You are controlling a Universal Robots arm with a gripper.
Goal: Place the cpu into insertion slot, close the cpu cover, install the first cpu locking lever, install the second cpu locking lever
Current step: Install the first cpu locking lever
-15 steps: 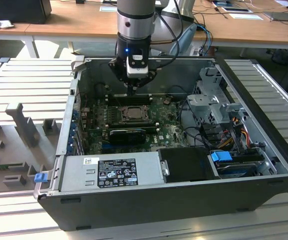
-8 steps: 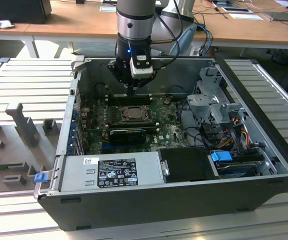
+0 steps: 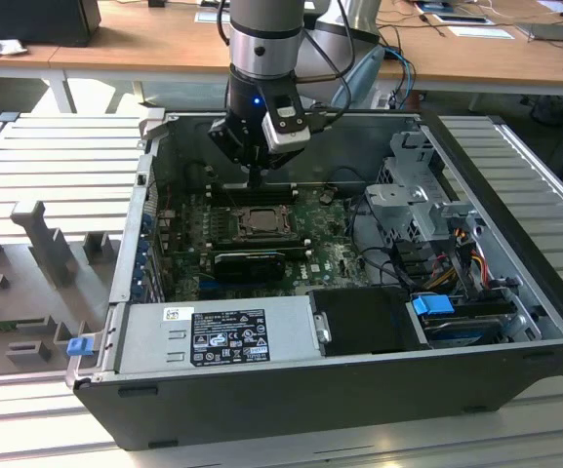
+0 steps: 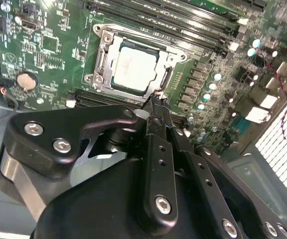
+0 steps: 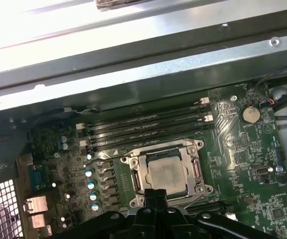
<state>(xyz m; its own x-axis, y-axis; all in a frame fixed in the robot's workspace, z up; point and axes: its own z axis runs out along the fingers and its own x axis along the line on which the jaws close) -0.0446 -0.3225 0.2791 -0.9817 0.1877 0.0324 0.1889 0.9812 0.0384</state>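
— What is the claw (image 4: 155, 102) doing?

— It is clenched. Its two black fingers (image 4: 158, 149) lie pressed together down to the tips, and nothing shows between them.

— Where are the tips?

— They are in the air, well above the socket (image 4: 102, 59).

— And the chip?

— The chip (image 4: 133, 67) lies flat inside the socket, its pale silver face up and its edges square with the socket's. In both wrist views it sits just past the fingertips.

— The cover?

— The cover (image 5: 165, 150) is down on the socket. Its grey frame runs round the chip, which shows through the cut-out.

— How does the arm stand?

— In the exterior view the arm (image 3: 261, 39) comes straight down from above into the open computer case (image 3: 359, 390). The wrist is upright over the socket and the fingers point down at the green board (image 5: 242, 149).

— What lies round the socket?

— Long black memory slots (image 5: 143, 124) run just beside it. A round coin battery (image 5: 249, 115) sits on the board, well apart from the socket. In the exterior view a grey power box (image 3: 213, 336) lies in the case on the near side of the socket, and a metal drive cage (image 3: 413, 195) stands to the exterior view's right of it.
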